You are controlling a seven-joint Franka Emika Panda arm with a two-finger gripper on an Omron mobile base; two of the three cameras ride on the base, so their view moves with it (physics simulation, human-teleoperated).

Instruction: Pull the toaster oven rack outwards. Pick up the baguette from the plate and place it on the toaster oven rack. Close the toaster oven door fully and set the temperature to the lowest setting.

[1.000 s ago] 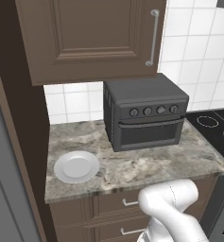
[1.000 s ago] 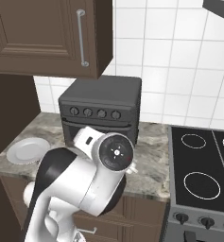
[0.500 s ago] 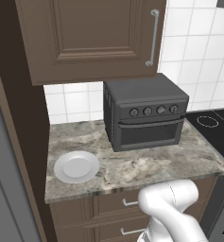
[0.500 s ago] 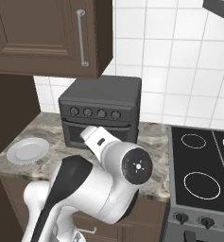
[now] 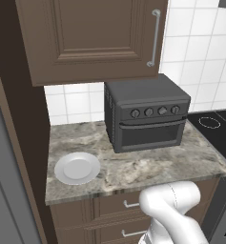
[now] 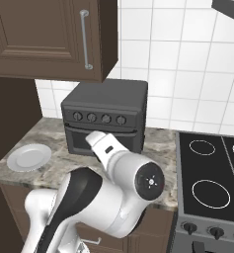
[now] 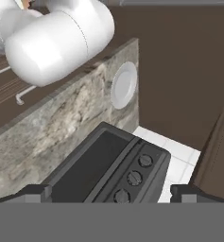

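Your end effector (image 7: pixel 106 194) is spread wide and holds nothing, facing the toaster oven (image 5: pixel 145 114) at the bench's back edge. The door (image 5: pixel 151 135) looks shut: catch its top bar squarely and swing it down before reaching for the rack. The plate (image 5: pixel 77 167) by the front left corner looks bare.

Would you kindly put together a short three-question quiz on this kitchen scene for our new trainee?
1. True or false: the toaster oven door is shut.
2. What lies on the plate? A) a baguette B) nothing C) a knife
3. Fill in: the row above the oven window has ___ round knobs.

Key: 1 true; 2 B, the plate is bare in both base views and the hand view; 3 four.
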